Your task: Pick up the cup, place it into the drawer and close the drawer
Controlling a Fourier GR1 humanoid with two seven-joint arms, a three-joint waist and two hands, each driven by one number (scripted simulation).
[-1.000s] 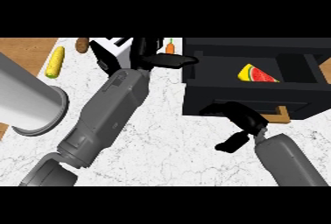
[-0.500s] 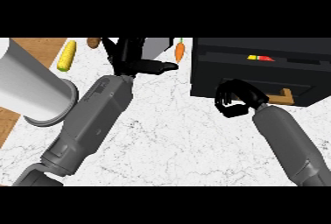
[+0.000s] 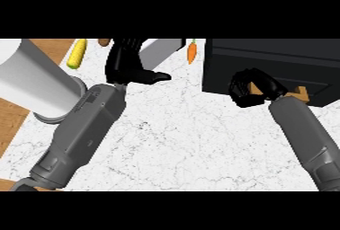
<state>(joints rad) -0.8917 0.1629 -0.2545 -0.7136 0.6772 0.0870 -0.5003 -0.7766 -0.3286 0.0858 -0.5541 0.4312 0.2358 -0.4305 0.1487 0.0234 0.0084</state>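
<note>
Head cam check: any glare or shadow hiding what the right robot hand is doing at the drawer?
Head view: no glare; lighting is flat. The black right robot hand sits against the black drawer unit, so its outline is hard to separate. The left robot hand reads clearly against the pale marble counter.

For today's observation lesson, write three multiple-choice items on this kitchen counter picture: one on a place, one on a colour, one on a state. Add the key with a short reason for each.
1. Where does the corn cob lie?
A. near the far left of the counter
B. on top of the black drawer unit
C. under the right forearm

2. What colour is the carrot's body?
A. purple
B. orange
C. white

3. How is the right hand posed?
A. flat, fingers straight, on the marble
B. fingers curled, at the front of the black drawer unit
C. resting at the picture's left edge

Key: 1 A, the cob lies at the far left by the wood; 2 B, orange with a green top; 3 B, its fingers curl against the unit's front.
</note>
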